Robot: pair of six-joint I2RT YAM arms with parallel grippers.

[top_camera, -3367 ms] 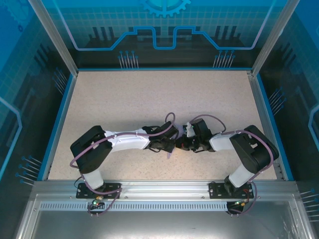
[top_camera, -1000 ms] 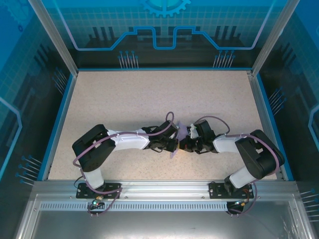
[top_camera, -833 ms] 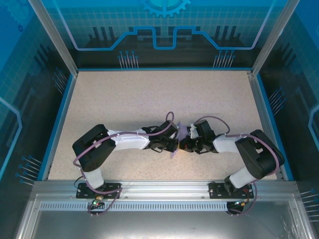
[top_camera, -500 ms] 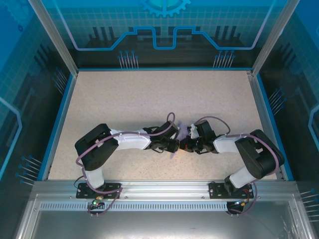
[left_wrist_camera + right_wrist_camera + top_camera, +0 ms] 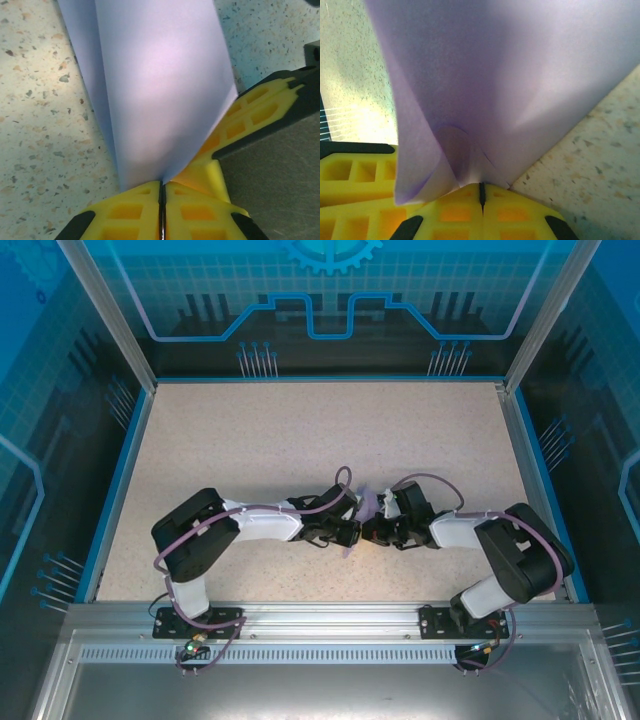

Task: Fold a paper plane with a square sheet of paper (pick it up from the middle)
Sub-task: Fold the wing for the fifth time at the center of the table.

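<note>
Fingers of the left hand (image 5: 161, 187) are pressed together, the yellow pads meeting along a thin seam, and they pinch one edge of the square sheet of paper (image 5: 160, 90). From that seam the pale lilac sheet fans away in two flat layers that join along a crease. One yellow finger of the right hand (image 5: 481, 192) lies against the sheet's right side in the left wrist view. The right hand is likewise closed tight on the paper, which curls into a small loop just where it enters the seam and then spreads upward as a bent, shadowed surface. From above, both hands meet tip to tip near the middle of the bench (image 5: 300, 440), toward its near edge, with a sliver of lilac showing between them. Whether the sheet touches the speckled bench I cannot tell.
</note>
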